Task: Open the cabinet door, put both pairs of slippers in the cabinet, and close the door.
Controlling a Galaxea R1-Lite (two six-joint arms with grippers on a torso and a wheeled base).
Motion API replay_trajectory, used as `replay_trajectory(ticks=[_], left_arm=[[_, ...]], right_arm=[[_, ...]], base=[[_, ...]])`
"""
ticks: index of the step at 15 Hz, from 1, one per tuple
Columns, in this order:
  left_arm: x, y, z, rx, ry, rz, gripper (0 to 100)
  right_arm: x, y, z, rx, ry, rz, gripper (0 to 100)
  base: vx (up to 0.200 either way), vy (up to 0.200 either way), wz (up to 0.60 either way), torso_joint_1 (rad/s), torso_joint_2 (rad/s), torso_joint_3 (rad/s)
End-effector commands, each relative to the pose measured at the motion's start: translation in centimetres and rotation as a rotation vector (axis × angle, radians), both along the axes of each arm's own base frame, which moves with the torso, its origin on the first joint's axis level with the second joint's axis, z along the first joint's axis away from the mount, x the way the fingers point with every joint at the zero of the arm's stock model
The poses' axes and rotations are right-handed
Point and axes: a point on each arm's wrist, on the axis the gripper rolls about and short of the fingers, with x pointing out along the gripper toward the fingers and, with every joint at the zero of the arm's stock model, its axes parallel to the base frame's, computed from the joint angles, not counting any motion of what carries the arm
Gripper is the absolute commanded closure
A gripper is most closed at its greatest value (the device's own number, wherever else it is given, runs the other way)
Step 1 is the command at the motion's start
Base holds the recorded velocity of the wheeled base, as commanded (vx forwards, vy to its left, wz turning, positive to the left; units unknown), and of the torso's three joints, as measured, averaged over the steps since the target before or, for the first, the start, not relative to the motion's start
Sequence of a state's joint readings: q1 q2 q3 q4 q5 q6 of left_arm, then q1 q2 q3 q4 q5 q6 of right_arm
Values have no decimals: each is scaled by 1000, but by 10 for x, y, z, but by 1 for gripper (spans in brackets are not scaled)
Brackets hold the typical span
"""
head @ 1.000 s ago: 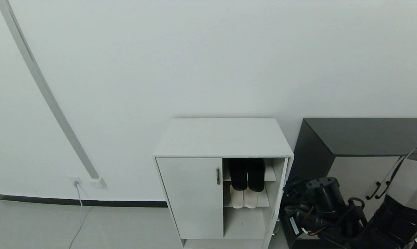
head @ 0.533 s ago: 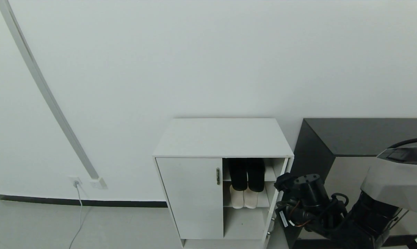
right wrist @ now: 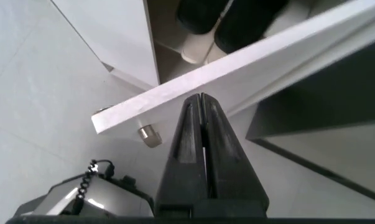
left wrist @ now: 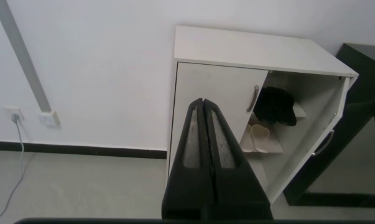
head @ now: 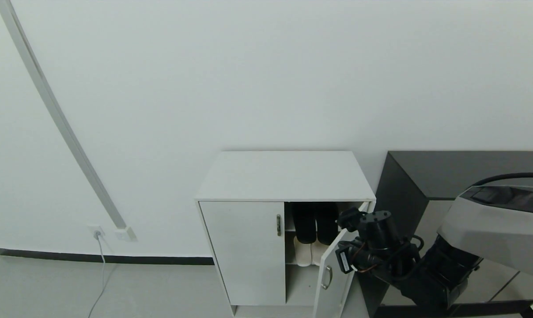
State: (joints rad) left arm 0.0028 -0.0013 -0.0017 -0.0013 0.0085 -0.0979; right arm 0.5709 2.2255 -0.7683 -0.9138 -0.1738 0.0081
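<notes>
A grey strip (head: pixel 58 119) runs slantwise down the white wall at far left, ending near a wall socket (head: pixel 96 230) from which a pale cable (head: pixel 102 274) drops to the floor. Right of these, a white cabinet (head: pixel 284 176) stands against the wall. Its left door (head: pixel 244 251) is closed, with a small upright handle (head: pixel 278 225) at its inner edge. The left gripper (left wrist: pixel 203 102) hangs in the air well back from this door, jaws pressed together and holding nothing.

In the open right half, a pair of black slippers (head: pixel 314 223) sits on the upper shelf, toes outward, and a pair of white slippers (head: pixel 306 256) sits on the shelf just below. The right door (head: pixel 326 296) stands partly open, angled across the opening. The right gripper (right wrist: pixel 203 99) has its jaws closed flat together, gripping nothing, with the tips right against the door's outer face near its top. A black cabinet (head: pixel 460 172) stands just beside the white one, at far right.
</notes>
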Motion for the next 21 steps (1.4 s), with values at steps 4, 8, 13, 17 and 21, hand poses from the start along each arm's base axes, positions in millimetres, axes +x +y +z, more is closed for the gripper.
replay_trajectory(ticks=[4, 8, 13, 17, 21], left_arm=[[0, 0, 0, 0, 1, -1, 100], [0, 0, 0, 0, 1, -1, 100], [0, 0, 0, 0, 1, -1, 100], [0, 0, 0, 1, 1, 1, 100], [0, 0, 0, 1, 1, -1, 100]], right_arm=[[16, 10, -11, 7, -11, -3, 100], [29, 19, -17, 26, -31, -4, 100], [52, 34, -23, 91, -126, -30, 100], [65, 42, -28, 113, -159, -30, 100], [76, 49, -31, 135, -189, -30, 100]], base=[[0, 0, 0, 0, 0, 0], [0, 0, 0, 0, 0, 0], [0, 0, 0, 0, 0, 0], [0, 0, 0, 0, 0, 0], [0, 0, 0, 0, 0, 0]])
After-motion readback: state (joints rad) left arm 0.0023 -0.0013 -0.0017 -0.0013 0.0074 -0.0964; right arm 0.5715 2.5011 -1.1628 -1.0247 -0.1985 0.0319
